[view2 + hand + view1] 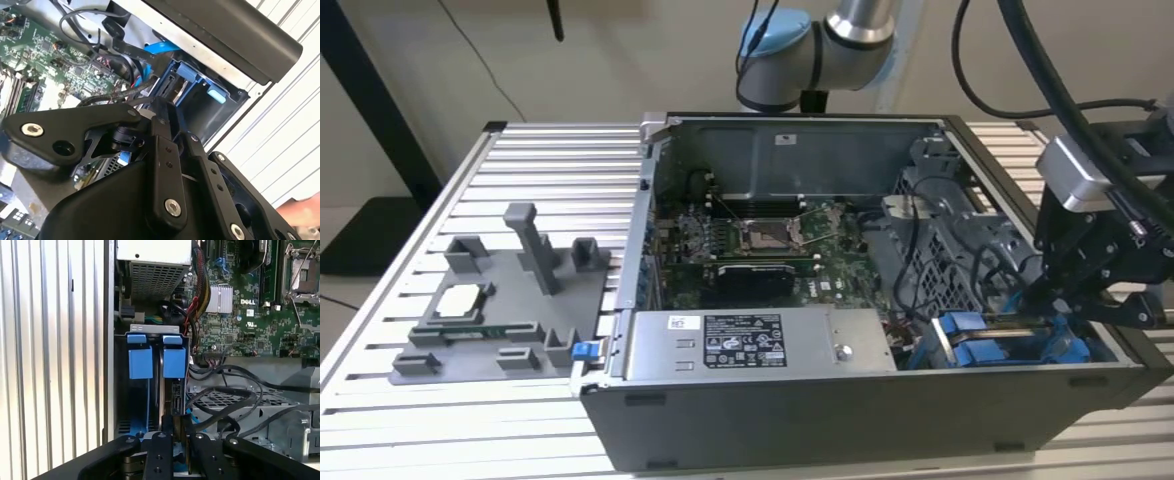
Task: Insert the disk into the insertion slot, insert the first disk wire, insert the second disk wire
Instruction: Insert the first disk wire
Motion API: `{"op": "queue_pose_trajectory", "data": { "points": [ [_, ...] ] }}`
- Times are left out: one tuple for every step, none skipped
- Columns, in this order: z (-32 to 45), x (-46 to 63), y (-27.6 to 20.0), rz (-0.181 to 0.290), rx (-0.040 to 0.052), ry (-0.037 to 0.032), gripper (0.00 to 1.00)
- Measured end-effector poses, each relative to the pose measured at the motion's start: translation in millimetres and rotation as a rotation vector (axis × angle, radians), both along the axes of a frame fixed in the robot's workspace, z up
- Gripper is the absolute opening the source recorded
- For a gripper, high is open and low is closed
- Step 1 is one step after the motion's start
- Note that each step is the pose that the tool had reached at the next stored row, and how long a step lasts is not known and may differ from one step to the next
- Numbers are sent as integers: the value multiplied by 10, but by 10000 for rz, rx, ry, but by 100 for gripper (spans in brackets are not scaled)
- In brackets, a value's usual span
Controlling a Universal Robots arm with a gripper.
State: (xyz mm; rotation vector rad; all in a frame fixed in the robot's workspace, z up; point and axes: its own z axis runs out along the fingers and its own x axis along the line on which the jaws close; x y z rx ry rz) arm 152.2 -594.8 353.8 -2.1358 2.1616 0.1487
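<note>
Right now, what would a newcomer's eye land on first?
The open computer case in the middle of the exterior view, its green motherboard exposed. Then the bright blue carrier brackets standing in the drive bay at the exterior view's right, with the black gripper close above them.

Soft, even indoor light falls from above in the exterior view. The table point(400, 400) slats carry a mild sheen. The front wall of the case point(854, 425) sits in shade, and its inside is dimmer, with small glints on the board point(747, 240). In the second wrist view the table slats beside the case wash out towards white. In the first wrist view the heatsink point(220, 298) glares white, the slot point(125, 405) lies deep in shadow, and the black gripper point(176, 442) shows faint highlights.
</note>
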Motion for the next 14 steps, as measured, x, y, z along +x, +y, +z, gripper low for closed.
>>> {"op": "queue_pose_trajectory", "data": {
  "points": [
    [-6, 2, 8, -19, -50, -1, 0],
    [-14, 4, 15, -36, -95, -1, 0],
    [-21, 6, 22, -53, -142, -1, 0],
    [-28, 7, 31, -69, -189, -1, 0],
    [-35, 8, 42, -84, -216, -3, 0],
    [-40, 8, 59, -94, -223, -4, 0],
    [-44, 10, 81, -100, -224, -3, 0],
    [-46, 12, 101, -100, -225, -3, 0],
    [-49, 15, 116, -101, -223, -3, 0],
    [-53, 22, 122, -101, -224, -3, 0],
    [-57, 31, 124, -107, -223, -3, 0],
    [-61, 39, 124, -116, -225, -3, 0],
    [-65, 43, 125, -131, -227, -3, 0],
    [-71, 46, 125, -153, -229, -3, 0]
  ]
}}
